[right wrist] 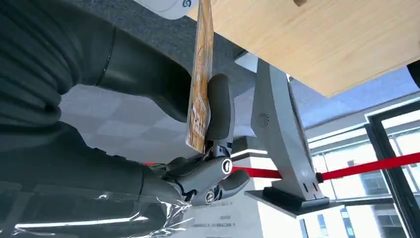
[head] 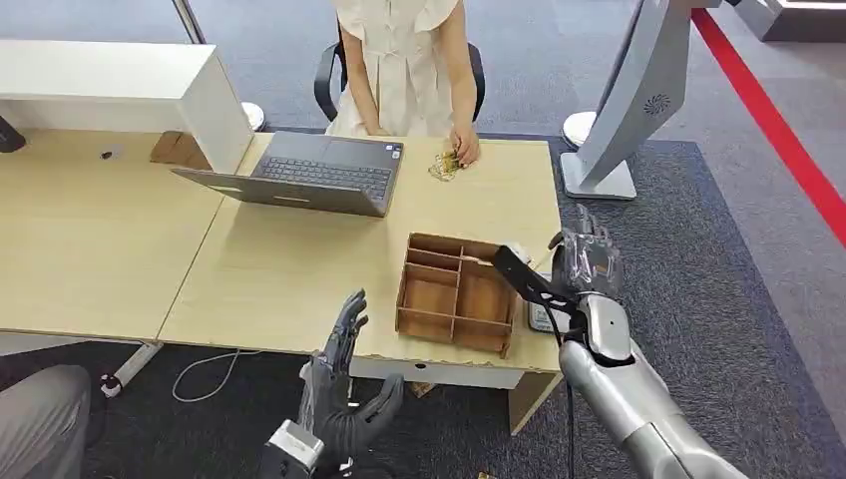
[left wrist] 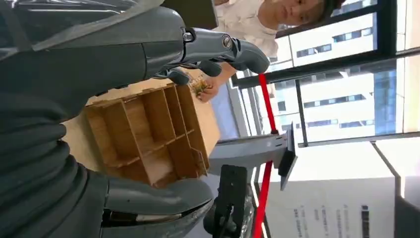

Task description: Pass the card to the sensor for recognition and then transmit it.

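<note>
My right hand [head: 584, 261] hovers over the table's right front corner, beside a small white sensor box [head: 542, 317] half hidden by my forearm. An orange printed card [right wrist: 200, 74] is pinched edge-on between the thumb and a dark finger [right wrist: 219, 106]. The card's far end reaches close to the white sensor [right wrist: 168, 6]. My left hand [head: 344, 384] hangs in front of the table's near edge with fingers spread and nothing in it. A person sits across the table with a hand on a small tangle of gold and green trinkets.
A wooden compartment tray [head: 454, 294] stands just left of my right hand, and it also appears past my left hand [left wrist: 143, 134]. An open laptop [head: 309, 175] sits mid-table. A grey stand [head: 619, 110] rises on the carpet to the right.
</note>
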